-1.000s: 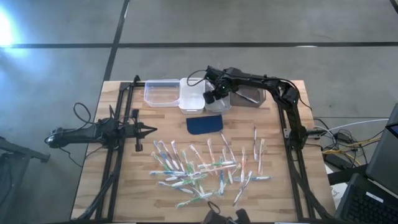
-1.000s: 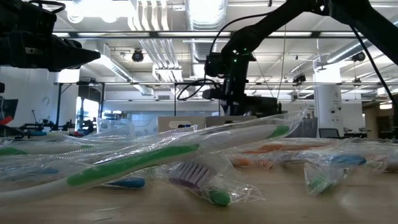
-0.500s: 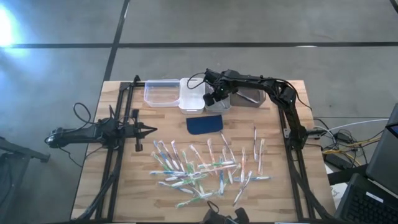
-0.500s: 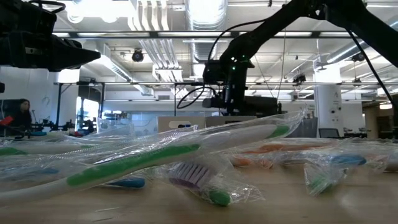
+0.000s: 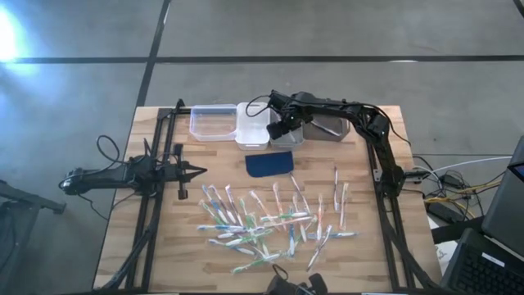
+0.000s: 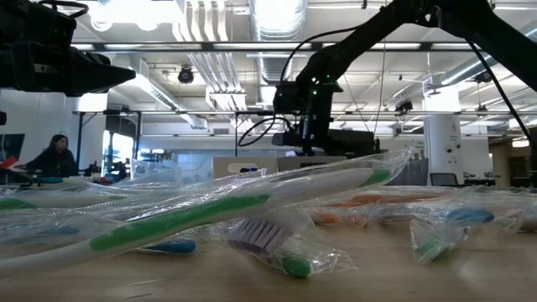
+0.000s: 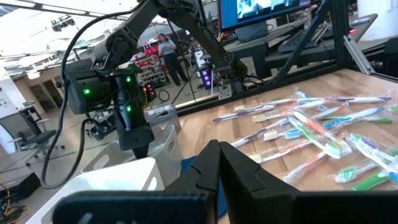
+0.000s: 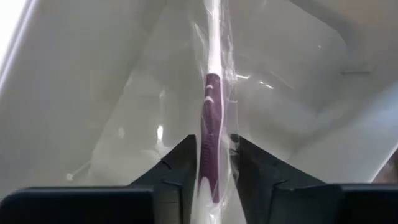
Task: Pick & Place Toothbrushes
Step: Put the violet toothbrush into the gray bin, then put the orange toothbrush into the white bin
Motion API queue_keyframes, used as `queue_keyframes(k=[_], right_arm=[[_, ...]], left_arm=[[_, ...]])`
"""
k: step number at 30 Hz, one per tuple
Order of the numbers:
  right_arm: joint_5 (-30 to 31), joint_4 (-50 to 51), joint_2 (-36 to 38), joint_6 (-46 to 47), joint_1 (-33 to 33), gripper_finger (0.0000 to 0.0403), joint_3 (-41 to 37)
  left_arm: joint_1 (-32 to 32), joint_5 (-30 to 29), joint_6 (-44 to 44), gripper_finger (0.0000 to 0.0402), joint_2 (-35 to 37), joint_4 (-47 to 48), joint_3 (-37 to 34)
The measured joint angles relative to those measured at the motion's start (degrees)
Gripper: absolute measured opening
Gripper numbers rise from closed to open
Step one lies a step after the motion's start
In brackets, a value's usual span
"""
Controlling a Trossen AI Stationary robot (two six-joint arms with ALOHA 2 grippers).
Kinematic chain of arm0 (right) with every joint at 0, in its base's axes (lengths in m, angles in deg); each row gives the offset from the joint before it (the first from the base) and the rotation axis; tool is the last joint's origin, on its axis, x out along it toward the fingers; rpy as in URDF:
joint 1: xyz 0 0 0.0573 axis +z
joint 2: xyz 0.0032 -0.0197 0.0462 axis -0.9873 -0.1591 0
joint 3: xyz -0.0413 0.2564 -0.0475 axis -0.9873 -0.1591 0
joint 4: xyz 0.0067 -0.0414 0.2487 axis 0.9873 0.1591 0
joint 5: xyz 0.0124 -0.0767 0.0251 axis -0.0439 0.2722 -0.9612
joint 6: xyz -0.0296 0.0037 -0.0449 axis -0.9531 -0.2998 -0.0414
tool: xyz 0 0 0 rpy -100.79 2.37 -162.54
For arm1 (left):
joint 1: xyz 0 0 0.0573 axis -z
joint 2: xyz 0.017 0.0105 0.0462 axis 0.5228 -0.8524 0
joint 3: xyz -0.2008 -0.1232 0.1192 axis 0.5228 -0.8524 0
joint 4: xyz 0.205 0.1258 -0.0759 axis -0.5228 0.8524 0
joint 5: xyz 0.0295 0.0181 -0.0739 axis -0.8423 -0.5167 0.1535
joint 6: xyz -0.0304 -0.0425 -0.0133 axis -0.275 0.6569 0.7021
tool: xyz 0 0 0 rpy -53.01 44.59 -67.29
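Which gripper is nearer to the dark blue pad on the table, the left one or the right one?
The right. The right gripper hangs over the bins just behind the dark blue pad, while the left gripper waits farther away, near the table's left side.

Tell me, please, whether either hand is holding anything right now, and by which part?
The right hand has a wrapped purple-handled toothbrush between its fingers, by the handle, above a white bin. The left hand holds nothing.

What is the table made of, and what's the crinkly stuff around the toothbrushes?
The table looks like pale wood with a matt finish: grain and plank lines show across its top. The toothbrushes look like smooth, hard plastic, white with coloured parts. Each seems wrapped in thin clear plastic film, since it wrinkles, glints and lets the brush show through. The dark blue pad could be rubber or foam; that's unclear.
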Motion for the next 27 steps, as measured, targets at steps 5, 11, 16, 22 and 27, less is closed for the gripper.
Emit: queue_keyframes(k=[5,11,16,22,27], right_arm=[[-0.2,0.2,0.0,-0.4,0.0,0.0135,0.0],[-0.2,0.4,0.3,-1.7,0.0,0.0165,0.0],[-0.2,2.6,1.5,-2.0,0.0,0.0178,2.1],[-0.1,3.6,4.9,-2.5,0.2,0.0179,4.0],[0.1,6.0,9.3,-3.1,1.4,0.0154,4.1]], left_arm=[[0.0,0.0,0.0,0.0012,0.0,0.0,0.0],[0.0,0.0,0.0,0.0012,0.0,0.0,0.0],[0.0,0.0,0.0,0.0012,0.0,0.0,0.0],[0.0,0.0,0.0,0.0012,0.0,0.0,0.0],[0.0,0.0,0.0,0.0012,0.0,0.0,0.0]])
